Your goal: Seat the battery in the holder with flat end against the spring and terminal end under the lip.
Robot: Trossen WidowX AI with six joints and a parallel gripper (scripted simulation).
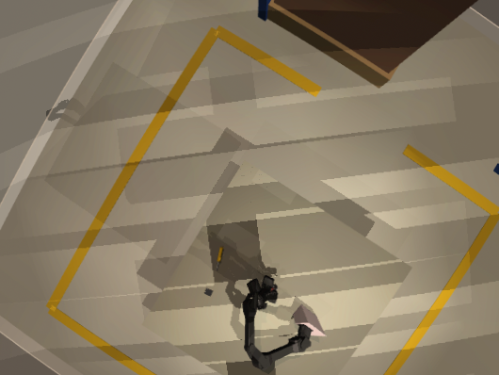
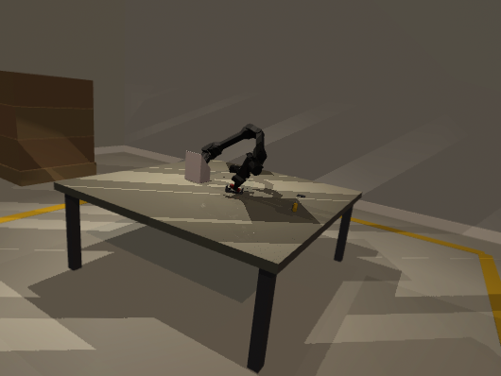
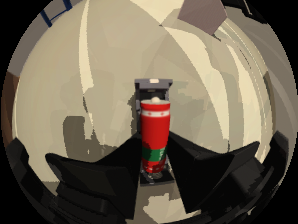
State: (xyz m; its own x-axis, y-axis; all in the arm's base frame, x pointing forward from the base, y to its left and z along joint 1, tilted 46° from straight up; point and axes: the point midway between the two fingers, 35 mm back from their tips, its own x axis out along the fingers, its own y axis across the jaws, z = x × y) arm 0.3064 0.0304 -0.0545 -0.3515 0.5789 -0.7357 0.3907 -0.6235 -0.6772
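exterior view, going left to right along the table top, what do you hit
pale wedge-shaped block → gripper shut on the red battery → small dark object, with the small yellow object at about the same point, nearer the camera.

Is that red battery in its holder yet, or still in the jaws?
Still in the jaws: the battery sits gripped over the grey holder. Whether it is seated, cannot tell.
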